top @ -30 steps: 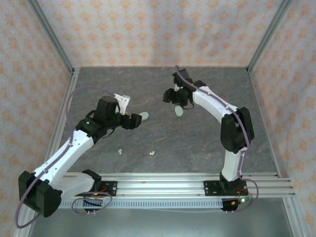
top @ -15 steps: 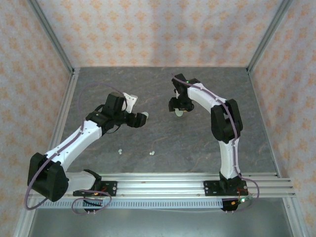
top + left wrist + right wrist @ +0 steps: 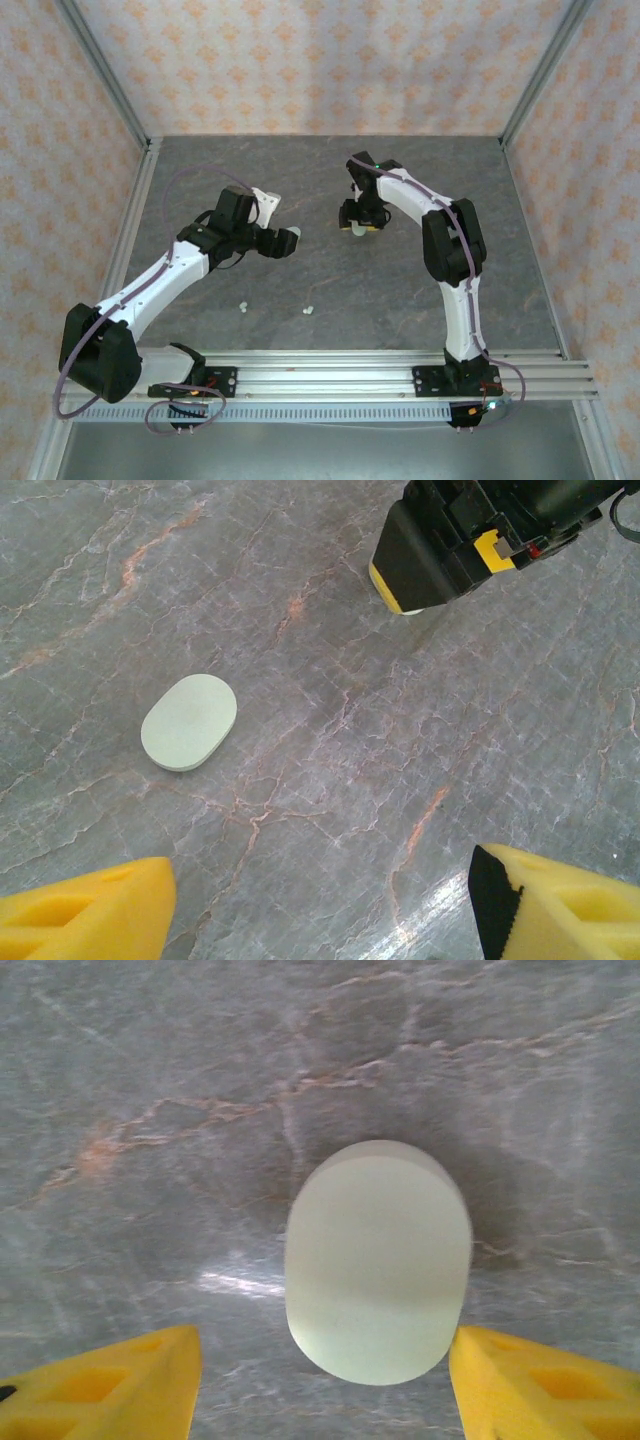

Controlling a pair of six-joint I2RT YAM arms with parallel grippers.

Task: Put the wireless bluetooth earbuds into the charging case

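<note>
Where the right hand (image 3: 322,1360) gapes, a green case (image 3: 378,1260) lies.

Two cases lie closed and flat on the grey veined surface (image 3: 400,290), toward the middle and well apart. The left case (image 3: 189,722) is a pale green oval with a smooth, plain top, its long axis slanted in the left wrist view. The right case (image 3: 378,1260) has the same colour and shape, and its long axis runs up and down in the right wrist view. Nearer the front lie two earbuds, tiny white rounded bits. The left earbud (image 3: 243,305) and the right earbud (image 3: 308,310) are apart from each other and well clear of both cases. They are too small to tell how they are posed.
</note>
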